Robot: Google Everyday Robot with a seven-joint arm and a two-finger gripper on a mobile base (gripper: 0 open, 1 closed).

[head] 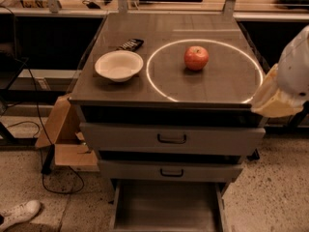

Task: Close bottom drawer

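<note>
The bottom drawer [166, 209] of the grey metal cabinet stands pulled far out towards me. Its plain grey tray shows at the bottom edge of the camera view, and its front panel and handle are cut off below. The mid drawer [171, 171] and the top drawer [171, 138] sit above it, each sticking out a little. My gripper is in view. Its white and tan shape shows at the right edge, beside the cabinet's right front corner and well above the bottom drawer.
On the cabinet top [169, 88] lie a white bowl [119, 65], a red apple [196, 58] inside a bright ring, and a small dark device [130, 44]. A cardboard box [63, 139], cables and a white shoe [19, 214] are on the floor at the left.
</note>
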